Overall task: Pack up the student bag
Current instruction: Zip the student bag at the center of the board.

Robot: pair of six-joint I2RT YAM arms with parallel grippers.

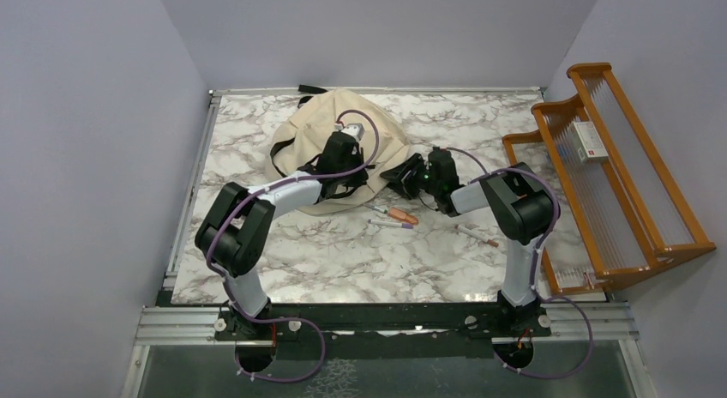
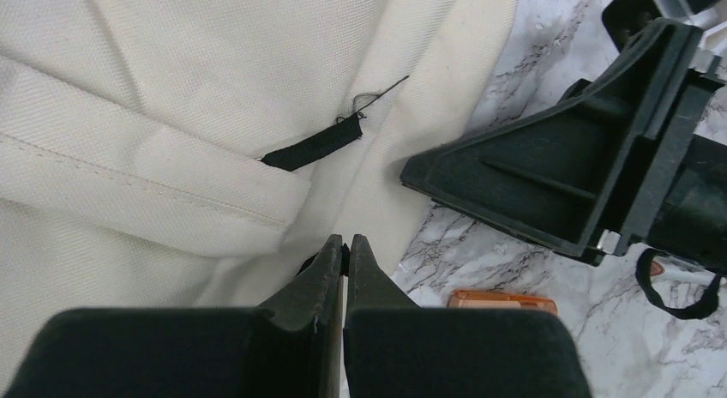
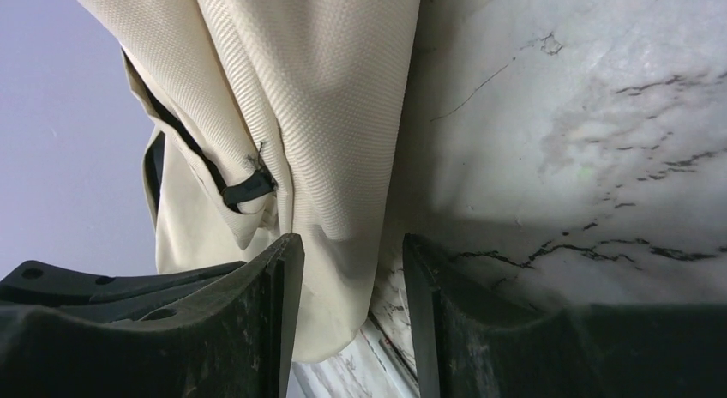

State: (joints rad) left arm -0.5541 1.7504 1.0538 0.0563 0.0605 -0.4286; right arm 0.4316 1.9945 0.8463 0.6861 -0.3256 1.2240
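The student bag (image 1: 326, 128) is a beige fabric backpack lying at the back middle of the table. My left gripper (image 1: 347, 185) rests on its near edge. In the left wrist view its jaws (image 2: 345, 245) are shut, with a small black piece of the bag's trim pinched at the tips, beside the cream fabric (image 2: 171, 115). My right gripper (image 1: 397, 175) is at the bag's right edge. In the right wrist view it is open (image 3: 351, 244), with a hanging fold of the bag (image 3: 334, 141) between its fingers, not clamped. It also shows in the left wrist view (image 2: 583, 166).
An orange marker (image 1: 403, 215) and a pen (image 1: 390, 224) lie just in front of the bag, and another pen (image 1: 477, 236) lies further right. The marker shows in the left wrist view (image 2: 501, 300). A wooden rack (image 1: 613, 183) stands along the right edge.
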